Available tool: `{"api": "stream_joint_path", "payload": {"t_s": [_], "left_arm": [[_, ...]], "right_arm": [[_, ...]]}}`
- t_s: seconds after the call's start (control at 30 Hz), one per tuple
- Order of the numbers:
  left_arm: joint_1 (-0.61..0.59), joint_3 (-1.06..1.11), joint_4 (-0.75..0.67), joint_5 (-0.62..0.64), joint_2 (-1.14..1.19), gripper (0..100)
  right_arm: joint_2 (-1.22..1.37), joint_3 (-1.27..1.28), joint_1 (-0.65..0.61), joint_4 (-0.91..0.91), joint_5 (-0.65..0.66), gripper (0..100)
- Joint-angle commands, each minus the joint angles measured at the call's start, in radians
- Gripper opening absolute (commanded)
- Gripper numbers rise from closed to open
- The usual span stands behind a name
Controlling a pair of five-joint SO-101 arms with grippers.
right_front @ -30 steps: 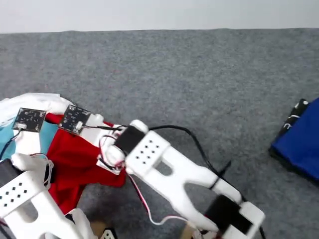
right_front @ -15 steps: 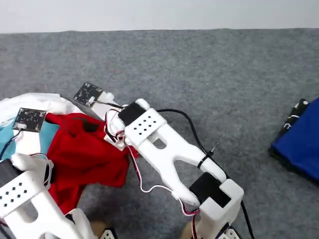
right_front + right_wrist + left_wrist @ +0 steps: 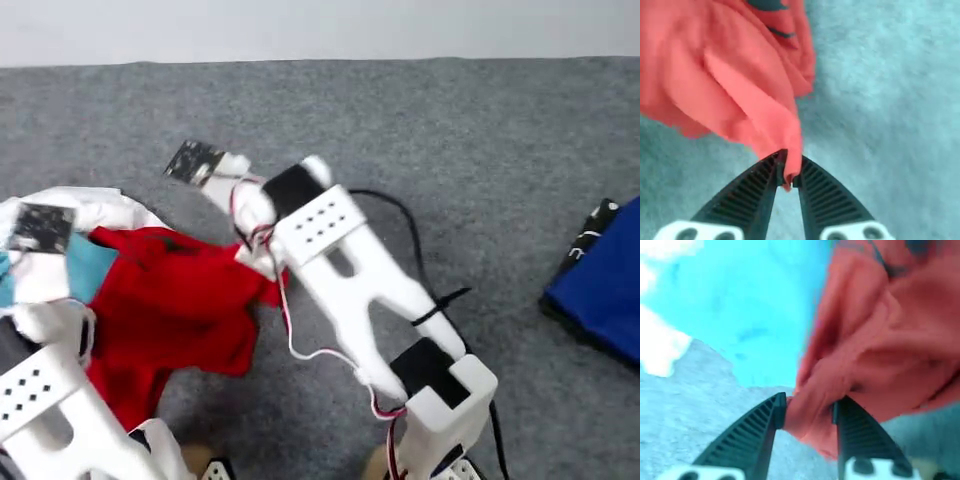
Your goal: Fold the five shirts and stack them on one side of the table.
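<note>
High view, crumpled red shirt (image 3: 185, 300) lying at the near-left of the grey bench (image 3: 450, 150), long axis running between 2 arms, left wrist view, left pincer (image 3: 807, 412) clamping a thick fold beside a teal shirt (image 3: 750, 305), right wrist view, right pincer (image 3: 788, 172) nearly closed, pinching 1 corner tip.

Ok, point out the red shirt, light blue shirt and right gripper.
red shirt (image 3: 180, 300), high view, middle of the cloth
light blue shirt (image 3: 750, 305), left wrist view, flat middle
right gripper (image 3: 789, 167), right wrist view, between its fingertips
</note>
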Motion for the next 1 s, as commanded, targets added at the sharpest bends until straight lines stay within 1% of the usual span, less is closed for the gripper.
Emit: {"api": "stream_joint_path", "payload": {"t_s": [0.0, 0.1, 0.23, 0.43, 0.6, 0.7, 0.83, 0.97], "left_arm": [[0.029, -0.163, -0.009, 0.124, -0.02, 16], [0.091, -0.245, -0.009, 0.209, -0.02, 16], [0.19, -0.312, -0.005, 0.287, -0.02, 16], [0.377, -0.384, 0.009, 0.353, -0.02, 16], [0.5, -0.386, 0.015, 0.388, -0.014, 16], [0.562, -0.374, 0.052, 0.393, 0.002, 16], [0.641, -0.317, 0.11, 0.391, 0.081, 16], [0.733, -0.265, 0.124, 0.39, 0.187, 16]], "right_arm": [[-0.008, -0.172, 0.073, 0.102, 0.025, 1.0], [-0.008, -0.23, 0.13, 0.156, 0.026, 1.0], [-0.056, -0.232, 0.223, 0.157, 0.026, 1.0], [-0.176, -0.232, 0.367, 0.157, 0.029, 1.0], [-0.262, -0.23, 0.51, 0.159, 0.095, 1.0], [-0.292, -0.193, 0.587, 0.16, 0.13, 1.0], [-0.337, -0.06, 0.63, 0.159, 0.167, 1.0], [-0.401, 0.078, 0.624, 0.156, 0.169, 1.0]]}}
